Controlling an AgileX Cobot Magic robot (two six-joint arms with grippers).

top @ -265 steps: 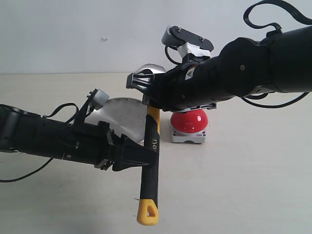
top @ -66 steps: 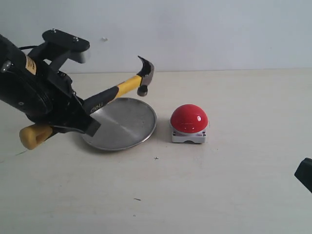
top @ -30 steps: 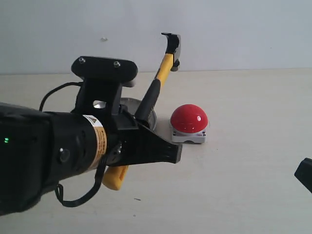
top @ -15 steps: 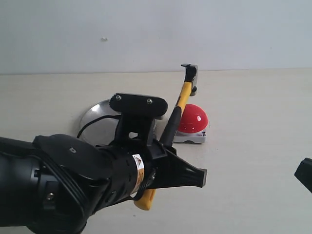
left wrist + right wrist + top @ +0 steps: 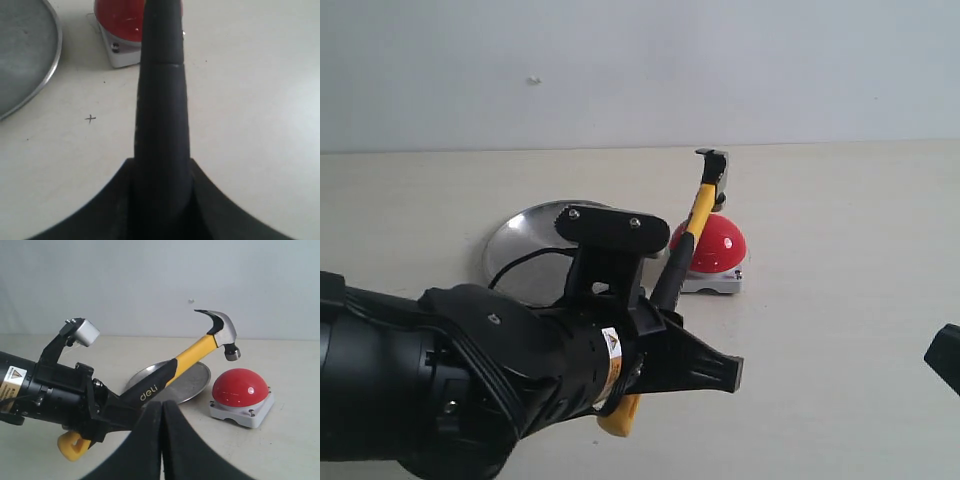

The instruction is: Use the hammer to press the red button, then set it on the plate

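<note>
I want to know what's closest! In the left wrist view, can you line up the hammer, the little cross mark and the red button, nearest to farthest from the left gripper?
1. The hammer: held in the left gripper.
2. The cross mark: on the table, beside the handle.
3. The red button: farthest, behind the handle.

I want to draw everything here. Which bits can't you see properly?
Exterior view: the left gripper and arm cover part of the plate and the lower handle of the hammer.
Left wrist view: the handle hides part of the red button; the head is out of frame.
</note>
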